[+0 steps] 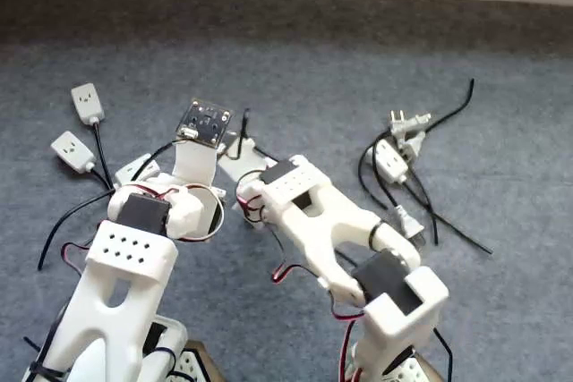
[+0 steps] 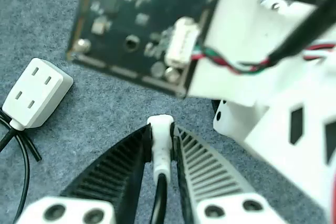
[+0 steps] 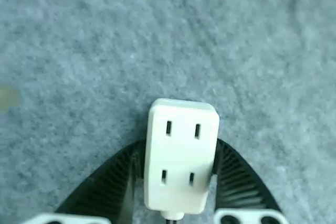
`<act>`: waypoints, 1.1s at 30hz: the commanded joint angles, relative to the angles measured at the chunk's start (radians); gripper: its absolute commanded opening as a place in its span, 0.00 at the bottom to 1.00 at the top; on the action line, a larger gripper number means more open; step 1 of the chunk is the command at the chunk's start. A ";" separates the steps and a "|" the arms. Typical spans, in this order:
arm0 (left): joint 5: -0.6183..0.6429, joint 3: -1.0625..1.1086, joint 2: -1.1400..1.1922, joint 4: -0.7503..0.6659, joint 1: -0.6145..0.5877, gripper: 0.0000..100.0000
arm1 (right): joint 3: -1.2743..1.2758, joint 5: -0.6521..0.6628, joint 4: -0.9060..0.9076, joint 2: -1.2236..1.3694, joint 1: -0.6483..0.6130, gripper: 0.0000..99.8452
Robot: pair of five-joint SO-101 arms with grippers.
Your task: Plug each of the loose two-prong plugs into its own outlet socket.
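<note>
Closest to the left wrist camera, the left gripper (image 2: 161, 129) has its two black fingers pressed on a narrow white piece with a black cord. It seems to be a plug (image 2: 160, 148) seen from its edge, but I cannot see the prongs. Just beyond it there is a dark circuit board (image 2: 131, 30) on a white arm part, and a spare socket (image 2: 34, 93) lies on the grey carpet (image 2: 105, 108) near it. The right gripper (image 3: 180, 153) is open around a white socket block (image 3: 181, 129), with its four slots facing the camera. In the high view, a far socket (image 1: 88, 103) and a nearer socket (image 1: 73, 151) lie at the left. A bunch of loose plugs (image 1: 398, 154) with black cords lies well apart at the right.
</note>
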 commanded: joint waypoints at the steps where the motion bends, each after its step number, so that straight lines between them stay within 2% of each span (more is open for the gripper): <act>1: -0.006 -0.028 -0.025 -0.020 -0.013 0.01 | -0.084 0.031 -0.004 0.097 -0.042 0.15; 5: -0.006 -0.028 -0.025 -0.020 -0.013 0.01 | -0.122 0.028 0.039 0.108 -0.036 0.15; 9: -0.006 -0.028 -0.025 -0.018 -0.013 0.01 | -0.139 -0.068 0.038 0.108 -0.018 0.16; 15: -0.006 -0.030 -0.025 -0.017 -0.013 0.01 | -0.171 -0.112 0.039 0.107 0.045 0.26; 20: -0.006 -0.031 -0.027 -0.017 -0.013 0.01 | -0.189 -0.117 0.044 0.104 0.081 0.26; 33: 0.043 -0.045 -0.027 -0.015 -0.015 0.01 | -0.449 -0.172 0.321 0.104 0.151 0.26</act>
